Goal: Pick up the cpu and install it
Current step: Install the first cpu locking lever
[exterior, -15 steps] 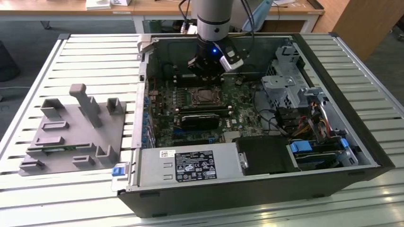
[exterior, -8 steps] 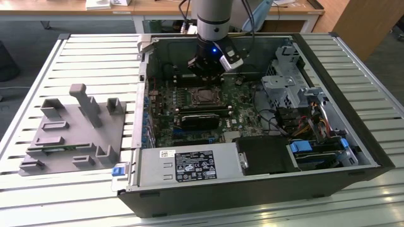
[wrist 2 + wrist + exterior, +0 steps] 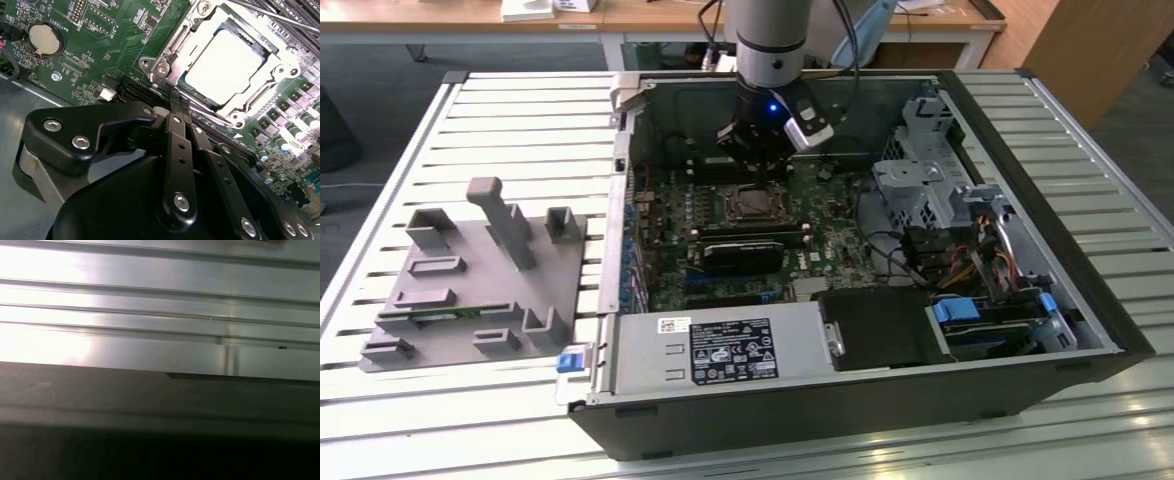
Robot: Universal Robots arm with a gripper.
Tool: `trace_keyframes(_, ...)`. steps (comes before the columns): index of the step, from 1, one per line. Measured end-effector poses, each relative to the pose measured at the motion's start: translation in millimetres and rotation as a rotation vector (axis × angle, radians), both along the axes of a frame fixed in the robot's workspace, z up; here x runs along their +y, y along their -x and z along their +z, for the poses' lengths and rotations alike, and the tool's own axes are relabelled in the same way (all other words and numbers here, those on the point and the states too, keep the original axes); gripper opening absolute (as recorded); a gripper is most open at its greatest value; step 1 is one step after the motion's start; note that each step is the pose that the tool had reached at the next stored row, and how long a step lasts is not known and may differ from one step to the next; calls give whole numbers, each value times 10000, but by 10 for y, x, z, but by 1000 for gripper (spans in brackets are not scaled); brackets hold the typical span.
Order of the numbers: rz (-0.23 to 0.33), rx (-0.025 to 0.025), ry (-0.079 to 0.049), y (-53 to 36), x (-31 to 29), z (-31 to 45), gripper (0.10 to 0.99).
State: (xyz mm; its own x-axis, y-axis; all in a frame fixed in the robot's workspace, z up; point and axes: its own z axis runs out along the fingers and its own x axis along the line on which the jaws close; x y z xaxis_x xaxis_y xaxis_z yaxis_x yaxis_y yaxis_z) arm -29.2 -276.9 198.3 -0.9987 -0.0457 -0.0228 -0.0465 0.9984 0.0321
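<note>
With the cpu [image 3: 223, 66] seated in the socket frame [image 3: 170, 52], the gripper [image 3: 172, 107], its fingers drawn narrow and empty, is best kept squarely above it.

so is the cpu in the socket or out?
In. The cpu lies flat inside the socket frame, with the gripper above it.

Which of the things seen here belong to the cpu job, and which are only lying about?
Belong to the job:
- cpu, lying in the motherboard socket
- end effector, above the socket

Only lying about:
- grey fixture tray on the slatted table
- power supply
- coin battery
- drive cage
</note>
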Motion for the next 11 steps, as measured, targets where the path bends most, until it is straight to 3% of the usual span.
trace_keyframes(11, -1, -1, 34, 0, 1, 15, 106)
